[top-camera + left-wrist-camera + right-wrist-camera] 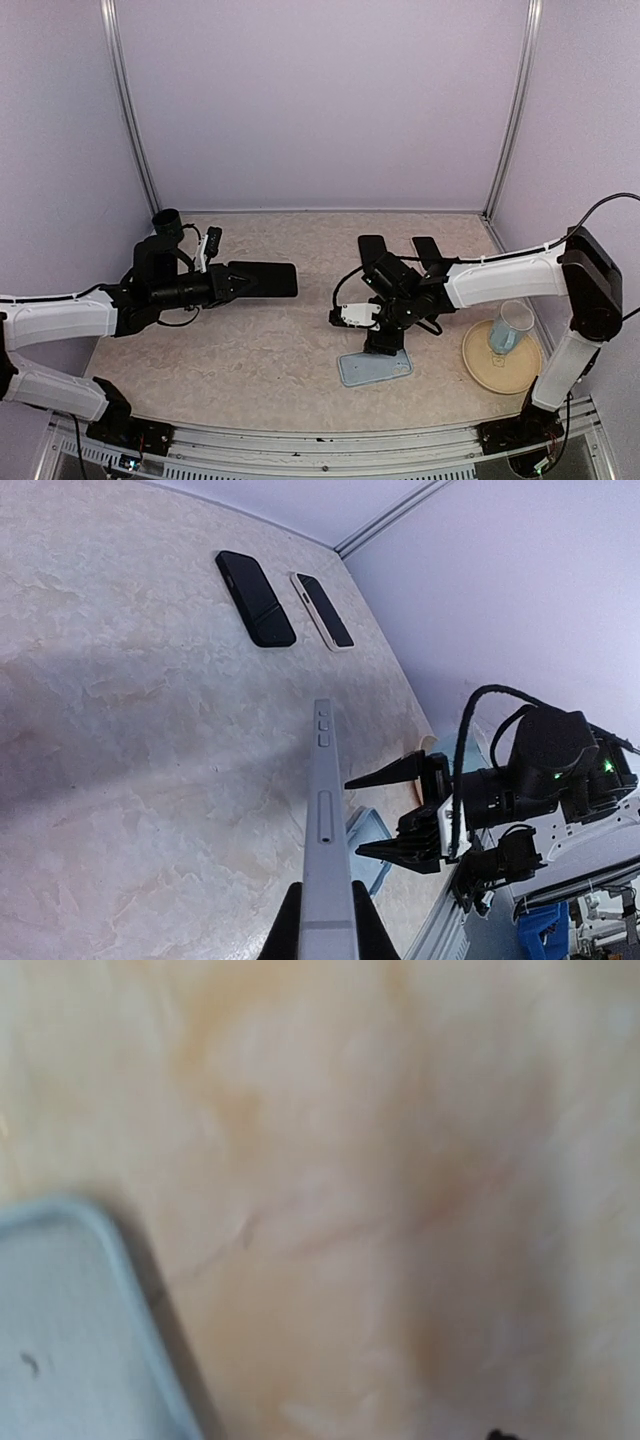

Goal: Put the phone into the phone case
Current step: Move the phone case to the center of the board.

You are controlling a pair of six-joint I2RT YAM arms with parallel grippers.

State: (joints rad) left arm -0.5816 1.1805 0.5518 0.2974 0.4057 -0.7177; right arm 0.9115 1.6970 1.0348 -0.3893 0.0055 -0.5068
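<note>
Left of frame, the left end effector [238, 283] is clamped on the phone [270, 280], held above the table [270, 350]. Lower centre, the right end effector [385, 345], fingers apart, is seemingly at the pale case [372, 370]. Next: steady case, align phone.

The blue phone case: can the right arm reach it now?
Probably yes. The right gripper hovers just over the phone case with its jaws apart, and nothing lies between them.
</note>
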